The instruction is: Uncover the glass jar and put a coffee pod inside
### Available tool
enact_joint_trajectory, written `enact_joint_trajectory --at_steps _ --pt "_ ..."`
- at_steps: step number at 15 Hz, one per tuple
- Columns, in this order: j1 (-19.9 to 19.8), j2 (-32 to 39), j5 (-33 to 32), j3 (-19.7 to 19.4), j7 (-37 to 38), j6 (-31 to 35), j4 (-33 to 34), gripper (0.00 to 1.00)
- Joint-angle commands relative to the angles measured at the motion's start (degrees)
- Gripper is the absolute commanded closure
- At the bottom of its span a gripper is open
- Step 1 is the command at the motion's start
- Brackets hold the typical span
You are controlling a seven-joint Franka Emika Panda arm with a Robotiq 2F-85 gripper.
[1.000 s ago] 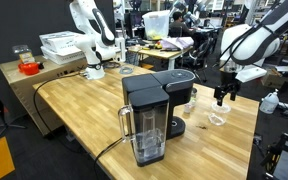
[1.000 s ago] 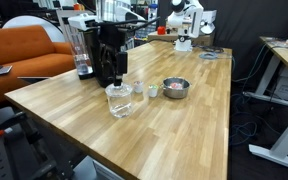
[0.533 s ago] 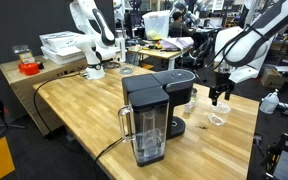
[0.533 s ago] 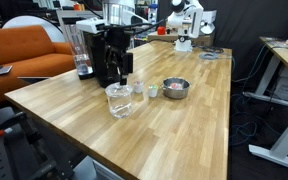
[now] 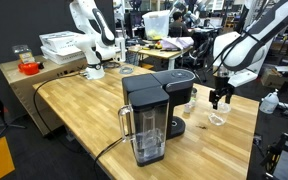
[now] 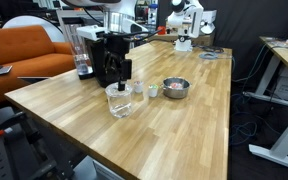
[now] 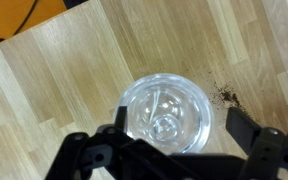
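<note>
The glass jar (image 7: 166,112) is small, round and clear, with a knobbed glass lid on it. It stands on the wooden table near the black coffee machine in both exterior views (image 5: 217,118) (image 6: 119,100). My gripper (image 7: 180,128) is open and empty, right above the jar with one finger on each side of it, not touching. It also shows in both exterior views (image 5: 220,97) (image 6: 122,73). A metal bowl (image 6: 175,89) beside the jar holds coffee pods; two loose pods stand next to it.
The black coffee machine (image 5: 154,108) (image 6: 108,55) with its tall clear tank stands close behind the jar. Dark crumbs (image 7: 225,96) lie on the wood by the jar. The table edge (image 6: 114,150) is near. A second robot arm (image 5: 89,35) stands at the far end.
My gripper has moved toward the coffee machine and down, and now hangs directly over the glass jar. The jar, bowl and pods have not moved.
</note>
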Motion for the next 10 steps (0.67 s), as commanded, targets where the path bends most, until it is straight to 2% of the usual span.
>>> enact_joint_trajectory --at_steps 1,9,10 --pt "0.1 0.34 -0.8 -0.55 1.14 -0.53 0.75 0.0" --pt "-0.41 0.45 0.51 -0.55 0.43 -0.62 1.1 0.01" --pt "-0.52 0.47 0.91 -0.41 0.08 -0.7 1.12 0.26"
